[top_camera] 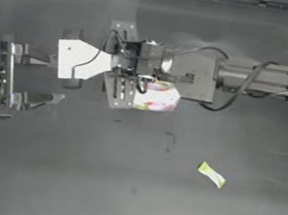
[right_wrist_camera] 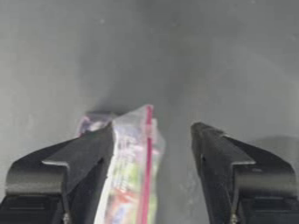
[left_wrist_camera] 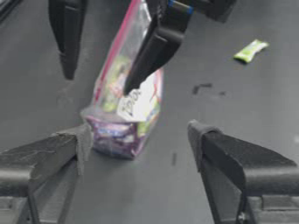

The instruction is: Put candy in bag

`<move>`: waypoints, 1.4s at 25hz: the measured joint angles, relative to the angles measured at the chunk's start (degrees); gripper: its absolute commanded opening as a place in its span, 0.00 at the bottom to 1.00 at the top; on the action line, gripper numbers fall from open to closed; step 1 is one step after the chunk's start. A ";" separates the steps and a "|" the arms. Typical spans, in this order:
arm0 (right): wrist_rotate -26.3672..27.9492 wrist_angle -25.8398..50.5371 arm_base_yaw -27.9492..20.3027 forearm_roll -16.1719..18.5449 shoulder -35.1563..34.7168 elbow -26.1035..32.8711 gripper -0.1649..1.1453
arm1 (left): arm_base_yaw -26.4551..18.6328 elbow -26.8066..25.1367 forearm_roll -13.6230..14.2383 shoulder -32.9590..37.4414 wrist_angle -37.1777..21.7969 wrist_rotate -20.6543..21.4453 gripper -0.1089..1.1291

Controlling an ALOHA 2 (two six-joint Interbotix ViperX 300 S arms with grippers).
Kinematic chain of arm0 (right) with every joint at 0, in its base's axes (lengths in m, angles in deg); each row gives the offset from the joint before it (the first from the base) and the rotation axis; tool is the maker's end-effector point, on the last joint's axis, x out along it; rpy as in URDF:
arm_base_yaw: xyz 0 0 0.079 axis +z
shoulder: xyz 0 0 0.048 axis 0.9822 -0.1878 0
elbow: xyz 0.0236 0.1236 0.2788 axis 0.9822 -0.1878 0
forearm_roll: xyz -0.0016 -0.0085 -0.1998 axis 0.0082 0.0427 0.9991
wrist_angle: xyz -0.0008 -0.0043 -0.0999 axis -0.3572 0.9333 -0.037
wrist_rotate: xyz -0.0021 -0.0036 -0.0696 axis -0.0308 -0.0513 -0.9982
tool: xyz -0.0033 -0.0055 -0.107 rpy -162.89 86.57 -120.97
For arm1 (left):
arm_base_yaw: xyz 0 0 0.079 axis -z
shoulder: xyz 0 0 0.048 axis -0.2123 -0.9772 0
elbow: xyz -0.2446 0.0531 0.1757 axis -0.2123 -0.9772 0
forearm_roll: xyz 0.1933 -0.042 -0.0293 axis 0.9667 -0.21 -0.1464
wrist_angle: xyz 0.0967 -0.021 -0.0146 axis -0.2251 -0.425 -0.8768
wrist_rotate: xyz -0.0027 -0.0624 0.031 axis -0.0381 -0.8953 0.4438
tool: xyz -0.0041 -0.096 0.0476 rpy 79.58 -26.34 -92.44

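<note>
Left wrist view shows candy (left_wrist_camera: pixel 250 50) beyond bag (left_wrist_camera: pixel 125 100); right wrist doesn't.

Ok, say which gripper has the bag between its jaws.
The right gripper: the bag sits between its open jaws; the left gripper is open, short of it.

I read the bag (left_wrist_camera: pixel 125 103) as clear, glossy plastic film, wrinkled, with a smooth pink strip at the rim. Candy (top_camera: pixel 211 174) wrapper looks shiny. Table (top_camera: pixel 62 179) is dark, matt, lightly scuffed. Right gripper (right_wrist_camera: pixel 153 144) jaws look like matt black plastic.
</note>
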 measured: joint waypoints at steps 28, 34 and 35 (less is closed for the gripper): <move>0.09 0.18 0.00 -0.09 -1.05 0.35 0.70 | 0.00 -0.70 0.00 0.00 -0.18 0.00 0.87; 0.00 0.44 0.00 -0.18 -1.05 0.88 0.69 | -0.09 -0.70 0.00 0.00 -0.18 0.00 0.87; 0.00 0.44 -0.09 -0.26 -1.05 1.05 0.69 | -0.09 -0.70 0.00 0.00 -0.18 0.00 0.87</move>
